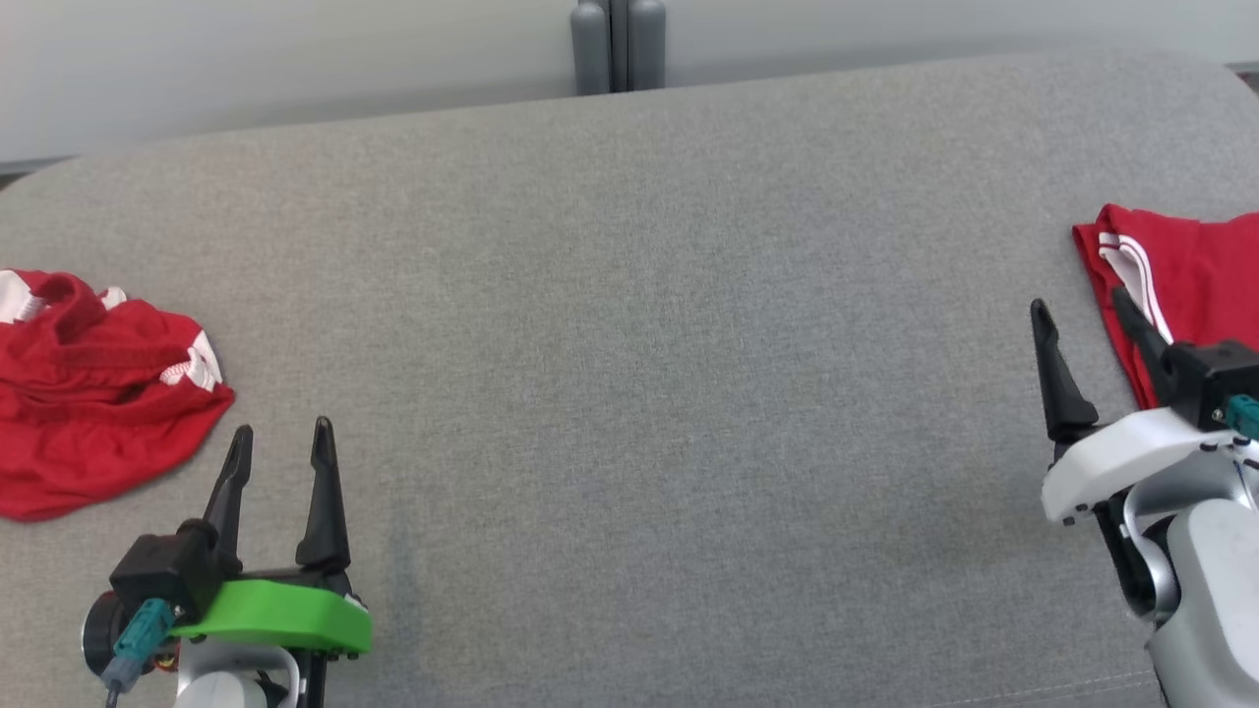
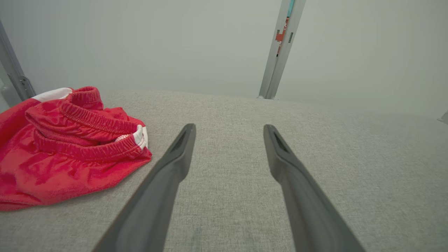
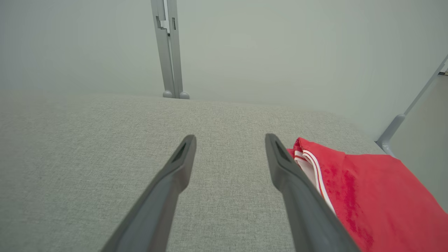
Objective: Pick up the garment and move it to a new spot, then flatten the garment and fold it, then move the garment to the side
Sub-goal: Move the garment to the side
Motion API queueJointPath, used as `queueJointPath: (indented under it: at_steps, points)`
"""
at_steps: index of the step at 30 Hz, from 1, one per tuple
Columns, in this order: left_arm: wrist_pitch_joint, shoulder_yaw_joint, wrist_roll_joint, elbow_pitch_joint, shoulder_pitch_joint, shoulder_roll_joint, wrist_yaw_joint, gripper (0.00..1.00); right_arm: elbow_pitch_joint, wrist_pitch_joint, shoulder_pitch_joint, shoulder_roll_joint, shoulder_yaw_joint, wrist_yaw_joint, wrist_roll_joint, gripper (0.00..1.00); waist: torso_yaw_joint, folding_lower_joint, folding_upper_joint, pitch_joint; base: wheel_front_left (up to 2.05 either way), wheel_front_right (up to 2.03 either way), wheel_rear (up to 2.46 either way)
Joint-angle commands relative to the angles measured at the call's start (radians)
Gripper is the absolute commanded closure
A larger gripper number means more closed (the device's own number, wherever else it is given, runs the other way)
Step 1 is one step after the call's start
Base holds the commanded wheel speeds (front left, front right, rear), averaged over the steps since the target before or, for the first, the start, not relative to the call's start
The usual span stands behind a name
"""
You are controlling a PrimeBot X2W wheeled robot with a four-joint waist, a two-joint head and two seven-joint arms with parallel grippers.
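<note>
- The right gripper (image 1: 1078, 299) stands open, its two dark fingers spread wide with only bare grey cloth between them.
- A folded red garment (image 1: 1195, 265) with white stripes lies flat just to that gripper's outer, right side. The striped edge runs along the right finger (image 3: 297, 189). The finger does not touch the garment.
- The left gripper (image 1: 282, 426) is also open and grips nothing, its fingertips over the grey upholstered surface (image 1: 629, 344).
- Crumpled red shorts (image 1: 89, 393), elastic waistband bunched on top, lie near that gripper's outer, left side and slightly ahead of its fingertips, clear of both fingers.
- Ahead of both grippers, a grey post (image 1: 618, 44) stands at the surface's far edge.
</note>
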Motion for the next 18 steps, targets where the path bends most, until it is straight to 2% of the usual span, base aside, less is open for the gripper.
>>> queueJointPath:
  at_steps: [1, 9, 18]
  points:
    - [0.0, 0.011, -0.005, 0.004, 0.029, -0.002, -0.002, 0.0, -0.027, 0.014, 0.038, 0.01, 0.005, -0.002, 0.014, 0.0, 0.029, 0.0, 0.0, -0.087, 0.0, 0.0, 0.0]
    - [0.0, 0.012, 0.007, 0.031, 0.079, -0.009, -0.002, 0.0, -0.135, 0.076, 0.18, 0.057, -0.003, -0.002, 0.021, 0.0, 0.051, 0.0, 0.0, -0.153, 0.0, 0.0, 0.0]
    - [0.0, 0.034, -0.01, 0.043, 0.089, -0.023, -0.002, 0.0, -0.167, 0.103, 0.25, 0.107, -0.026, -0.002, 0.016, 0.0, 0.049, 0.0, 0.0, -0.171, 0.0, 0.0, 0.0]
